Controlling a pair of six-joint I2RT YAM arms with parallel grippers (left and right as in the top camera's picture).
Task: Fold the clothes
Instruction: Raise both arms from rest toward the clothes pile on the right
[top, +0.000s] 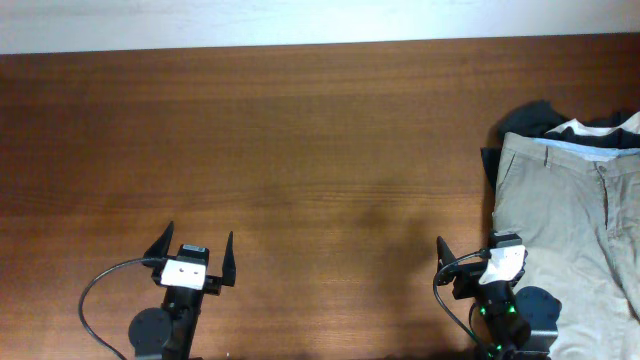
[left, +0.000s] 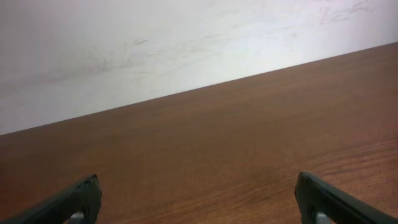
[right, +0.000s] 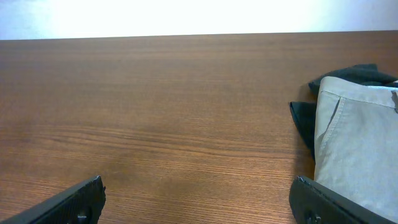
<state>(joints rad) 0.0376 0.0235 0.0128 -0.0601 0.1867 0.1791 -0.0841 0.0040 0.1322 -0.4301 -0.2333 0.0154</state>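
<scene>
Both my grippers are wide open and hold nothing. My left gripper (top: 198, 242) hangs over the bare brown table (top: 300, 150), well apart from any cloth. My right gripper (right: 198, 186) sits near the table's right side, and one of its fingers is just beside the khaki shorts (top: 560, 210).

The shorts lie flat at the far right, with the waistband pointing away from me. They rest on top of a black garment (top: 530, 115) that peeks out behind them. Part of the shorts runs out of view.

I think the job is just starting, since nothing looks folded yet. Next, I think my right gripper needs to pinch the near edge of the shorts and pull them toward the middle, leaving the black garment behind.
</scene>
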